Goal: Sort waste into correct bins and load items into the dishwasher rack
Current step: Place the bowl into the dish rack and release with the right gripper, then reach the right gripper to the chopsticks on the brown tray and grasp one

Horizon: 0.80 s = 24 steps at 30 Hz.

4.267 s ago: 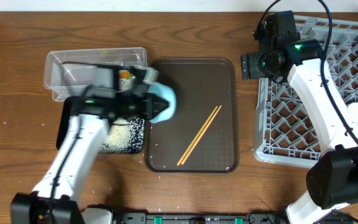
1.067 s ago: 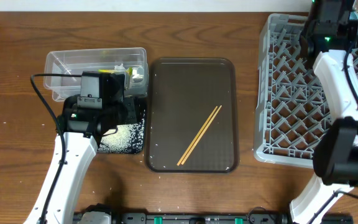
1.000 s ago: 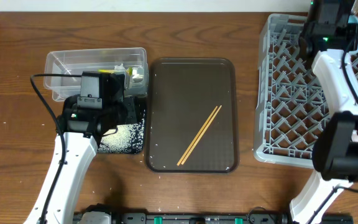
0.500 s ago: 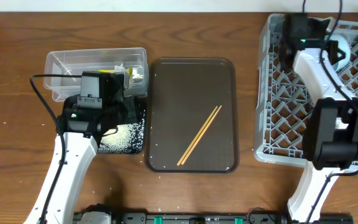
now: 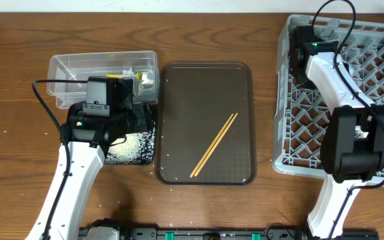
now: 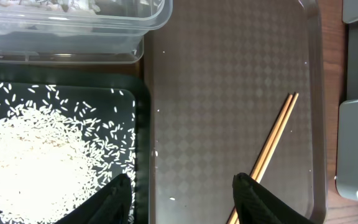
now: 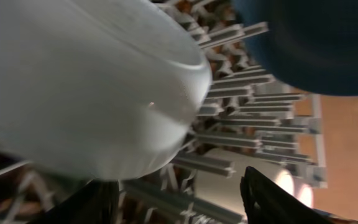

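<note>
**Overhead.** The brown tray (image 5: 179, 100) lies at centre, with the chopsticks (image 5: 214, 145) laid slantwise on it. At 9 o'clock of it are the tub (image 5: 72, 70), holding the wrapper (image 5: 124, 73), and just below it the black tray (image 5: 147, 150) strewn with rice (image 5: 133, 141). The left arm (image 5: 79, 167) reaches over both bins. The rack (image 5: 342, 127) fills 3 o'clock, and the right arm (image 5: 332, 73) reaches to its 11 o'clock corner. Neither gripper's state can be told here.

**Left wrist.** The left gripper (image 6: 182, 199) is about half open and empty, over the seam between the black tray and the brown tray. Rice lies at 8 o'clock, the tub at 11 o'clock, the chopsticks at 4 o'clock and the rack edge at 3 o'clock.

**Right wrist.** The right gripper (image 7: 179, 205) has its fingers apart, with nothing between the tips. The bowl (image 7: 86, 81) fills 10 o'clock and the plate (image 7: 309, 43) sits at 1 o'clock, both over the rack lattice.
</note>
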Each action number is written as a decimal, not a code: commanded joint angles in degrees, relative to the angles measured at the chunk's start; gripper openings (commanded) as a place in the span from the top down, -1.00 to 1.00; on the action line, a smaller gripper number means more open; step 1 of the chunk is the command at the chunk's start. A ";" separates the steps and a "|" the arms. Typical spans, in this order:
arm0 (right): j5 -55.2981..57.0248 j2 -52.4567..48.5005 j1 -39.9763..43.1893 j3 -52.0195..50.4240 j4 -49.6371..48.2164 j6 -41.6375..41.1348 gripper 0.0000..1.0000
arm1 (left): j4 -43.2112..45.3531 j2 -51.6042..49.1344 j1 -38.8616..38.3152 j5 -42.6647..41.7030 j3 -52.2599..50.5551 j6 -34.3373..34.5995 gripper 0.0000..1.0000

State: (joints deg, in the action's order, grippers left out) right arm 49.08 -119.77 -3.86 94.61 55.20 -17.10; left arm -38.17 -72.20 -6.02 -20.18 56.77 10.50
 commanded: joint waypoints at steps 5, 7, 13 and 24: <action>-31.56 14.91 -1.38 0.11 -0.85 2.73 -0.13 | -0.33 -1.60 -4.76 0.39 0.79 -3.58 -0.11; -47.54 16.90 -1.88 0.11 -0.63 7.17 -0.10 | -0.48 -2.25 -5.22 1.03 0.79 -3.56 -0.11; -66.79 16.63 -10.62 -0.02 2.71 7.78 -0.10 | -2.16 -2.51 -5.14 12.68 0.79 0.11 -0.11; -56.78 10.08 -27.82 -6.80 7.28 -10.60 -0.13 | -2.51 -2.51 -5.14 13.86 0.79 0.79 -0.11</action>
State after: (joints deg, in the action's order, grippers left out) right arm -10.79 -108.12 -29.89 90.26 62.65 -19.90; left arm -40.51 -74.59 -11.31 -7.73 56.77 10.68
